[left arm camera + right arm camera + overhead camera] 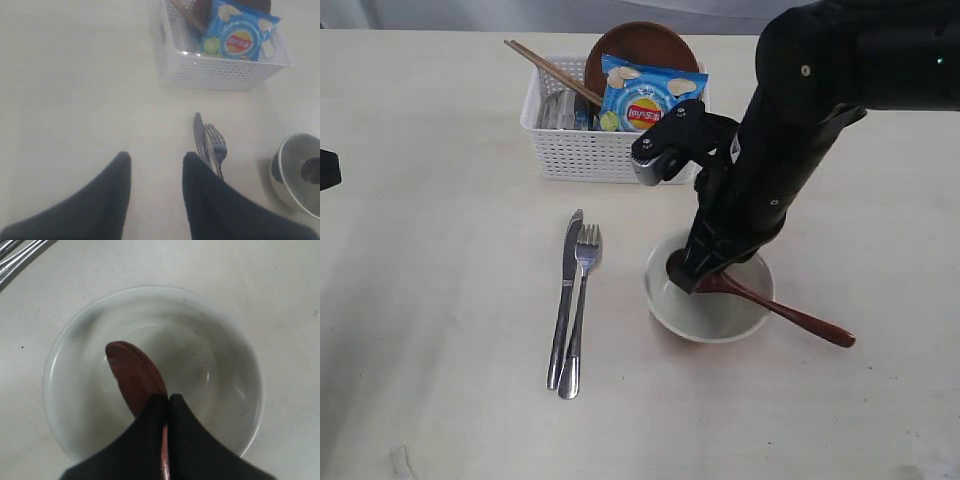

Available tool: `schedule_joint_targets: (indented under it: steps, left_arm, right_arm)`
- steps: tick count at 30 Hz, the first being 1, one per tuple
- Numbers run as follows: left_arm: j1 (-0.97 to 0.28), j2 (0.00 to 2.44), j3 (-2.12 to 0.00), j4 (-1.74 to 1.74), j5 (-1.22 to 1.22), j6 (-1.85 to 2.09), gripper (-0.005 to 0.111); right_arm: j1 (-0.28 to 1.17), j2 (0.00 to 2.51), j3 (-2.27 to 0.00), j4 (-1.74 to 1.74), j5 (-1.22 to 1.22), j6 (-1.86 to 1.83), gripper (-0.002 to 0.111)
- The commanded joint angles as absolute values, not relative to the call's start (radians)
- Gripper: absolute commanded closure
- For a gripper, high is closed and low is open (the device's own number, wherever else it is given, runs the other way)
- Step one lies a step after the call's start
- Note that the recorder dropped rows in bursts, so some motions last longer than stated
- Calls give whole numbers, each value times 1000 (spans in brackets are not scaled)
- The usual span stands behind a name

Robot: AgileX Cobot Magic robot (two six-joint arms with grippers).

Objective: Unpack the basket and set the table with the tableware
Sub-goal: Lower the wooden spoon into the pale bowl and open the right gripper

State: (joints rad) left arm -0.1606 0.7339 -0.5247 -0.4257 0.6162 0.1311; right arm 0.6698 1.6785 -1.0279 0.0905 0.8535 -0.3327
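Note:
My right gripper [167, 399] is shut on the neck of the reddish-brown wooden spoon [135, 377], whose head hangs inside the pale bowl [220, 370]. In the exterior view the spoon's handle [800, 318] sticks out over the bowl's [720, 322] right rim. A steel knife [565, 295] and fork [582, 300] lie side by side on the table left of the bowl. The white basket [582, 152] holds chopsticks [552, 72], a brown plate [642, 46] and a steel cup [556, 108]. My left gripper [156, 167] is open and empty above bare table, left of the knife [199, 135].
A blue chip bag [645, 95] leans in the basket in front of the plate. The left arm shows only as a dark tip [328, 168] at the exterior view's left edge. The right arm [790, 130] reaches over the basket's right corner.

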Motion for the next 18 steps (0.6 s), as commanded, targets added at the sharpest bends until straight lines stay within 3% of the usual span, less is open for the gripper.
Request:
schedule_joint_targets:
  steps: [1, 14, 18]
  left_arm:
    - [-162, 732, -520, -417, 609, 135, 73]
    - [-162, 732, -520, -417, 609, 135, 73]
    - [-162, 732, -520, -417, 611, 135, 73]
  right_arm:
    - [671, 1679, -1034, 80, 820, -355, 108]
    - [671, 1679, -1034, 84, 827, -363, 108]
    - [671, 1679, -1034, 84, 831, -363, 88]
